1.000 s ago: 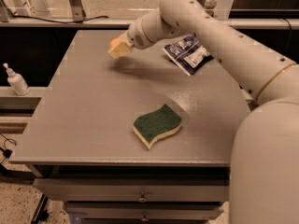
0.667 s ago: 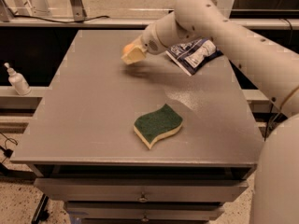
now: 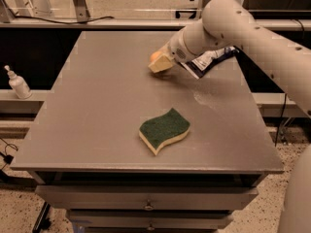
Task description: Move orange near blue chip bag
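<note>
The sponge [image 3: 164, 130] lies nearest on the table [image 3: 97, 106]. Farther back, the gripper [image 3: 160, 64] is clenched on the orange [image 3: 154, 57], low over the tabletop and near the blue chip bag [image 3: 210, 61] beyond. Only setting it down and letting go seems left.

- One orange [image 3: 154, 56]
- One blue chip bag [image 3: 210, 61]
- One green-and-yellow sponge [image 3: 164, 130]
- One white bottle [image 3: 18, 83]
- One end effector [image 3: 160, 65], over the far part of the table, just beside the bag, gripping the orange
</note>
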